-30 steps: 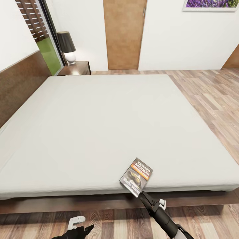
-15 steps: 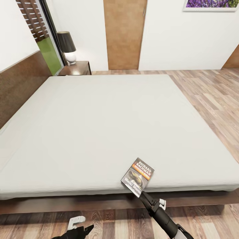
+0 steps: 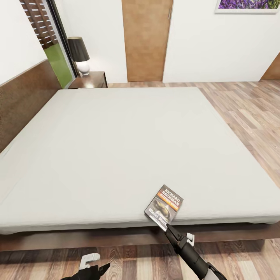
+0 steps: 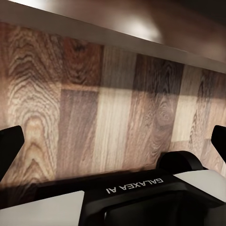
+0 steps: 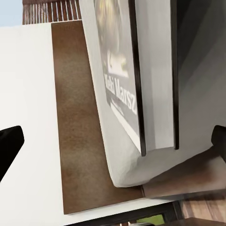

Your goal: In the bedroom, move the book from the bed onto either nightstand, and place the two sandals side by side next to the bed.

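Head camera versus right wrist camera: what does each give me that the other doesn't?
Head view alone: the whole bed, the far nightstand with its lamp, the door, and the right gripper reaching the book's near corner. Right wrist view alone: the book's page edge close up, with the fingertips spread wide. Both show the book, mattress and headboard.

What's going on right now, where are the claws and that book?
Right gripper open, at the book's near corner, not gripping. Left gripper open, low over the floor. Book flat at the bed's near edge. Nothing in the way.
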